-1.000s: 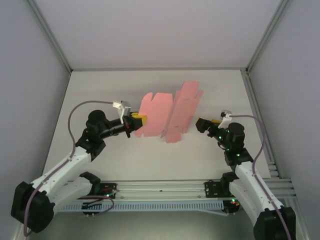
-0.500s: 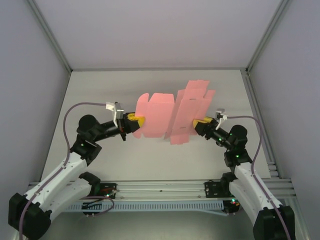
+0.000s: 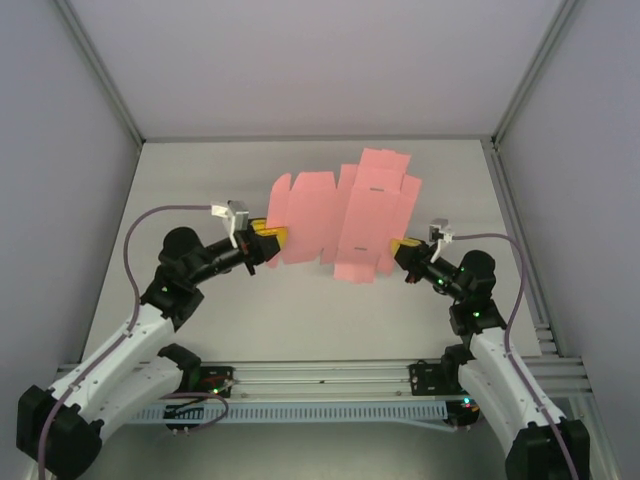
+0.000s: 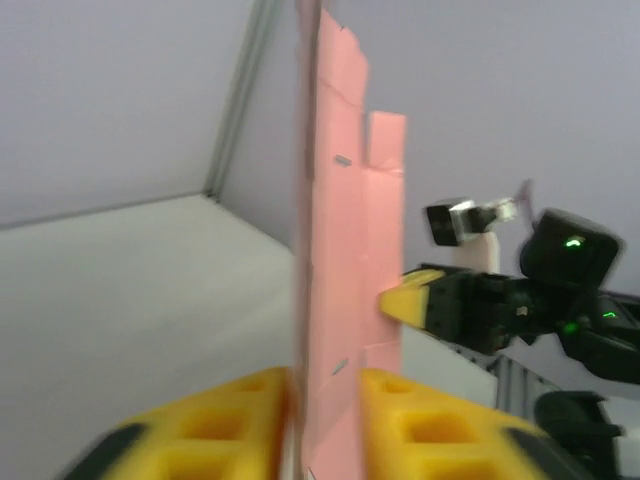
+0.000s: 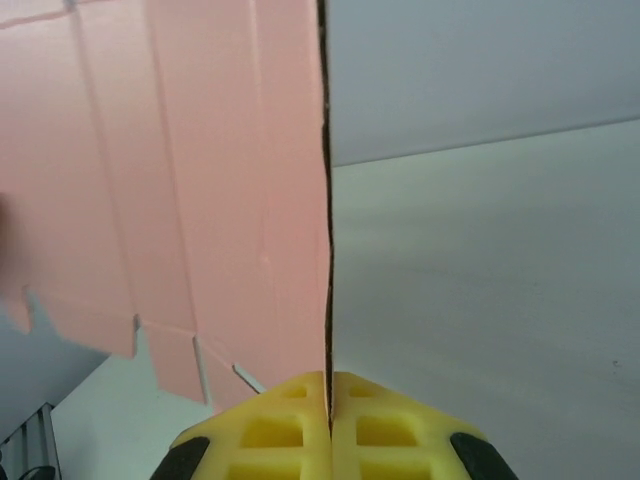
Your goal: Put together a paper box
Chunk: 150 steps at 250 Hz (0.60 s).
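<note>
Paper box (image 3: 340, 215) aloft over the surface (image 3: 300, 310), still a flat sheet.
Right fingers (image 5: 270, 430) clamped on one edge; left fingers (image 4: 420, 430) straddle the other, grip unclear. Next, probably: let go, sheet flat on the table.

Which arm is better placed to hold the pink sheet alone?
Right, probably: the right gripper is shut on the paper box edge, while the left gripper stands open around it, free to let go.
</note>
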{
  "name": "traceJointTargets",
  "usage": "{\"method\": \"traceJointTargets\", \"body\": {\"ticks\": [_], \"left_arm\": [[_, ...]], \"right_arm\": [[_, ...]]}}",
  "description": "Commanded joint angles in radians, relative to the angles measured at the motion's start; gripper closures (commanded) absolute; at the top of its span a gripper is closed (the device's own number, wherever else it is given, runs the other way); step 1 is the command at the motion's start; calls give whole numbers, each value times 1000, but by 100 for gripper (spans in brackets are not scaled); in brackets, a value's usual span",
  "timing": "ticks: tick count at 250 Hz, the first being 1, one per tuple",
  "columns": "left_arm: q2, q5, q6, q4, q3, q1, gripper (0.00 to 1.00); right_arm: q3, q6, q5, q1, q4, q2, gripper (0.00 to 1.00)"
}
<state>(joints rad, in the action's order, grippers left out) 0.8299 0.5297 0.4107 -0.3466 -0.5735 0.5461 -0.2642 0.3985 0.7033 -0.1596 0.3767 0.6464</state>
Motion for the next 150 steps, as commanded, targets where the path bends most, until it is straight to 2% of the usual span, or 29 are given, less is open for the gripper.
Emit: {"method": "traceJointTargets", "body": {"ticks": [1,24,54,80,102,127,150], "left_arm": [[25,-226,7,197,-46,5,45],[36,-417,27,321,-58,6,1],[65,-629,59,488,-98,6,0],[98,-697,51,561,-136,6,0],[123,-699,38,577,-171,4,0],[145,-677,42,564,-187,6,0],[159,-657,31,551,-190,6,0]], "right_arm": [[-68,-98,-27,-7,-118,-11,100],[-95,-150,-45,-18,-233,10,100],[-96,-149,-86,-40,-303,66,100],[-94,-142,-104,-68,-262,129,100],[-174,-188,-287,-130,-367,200,100],[-300,-317,-494,-223,-518,301,100],[-373,-416,-670,-284,-566,385,100]]}}
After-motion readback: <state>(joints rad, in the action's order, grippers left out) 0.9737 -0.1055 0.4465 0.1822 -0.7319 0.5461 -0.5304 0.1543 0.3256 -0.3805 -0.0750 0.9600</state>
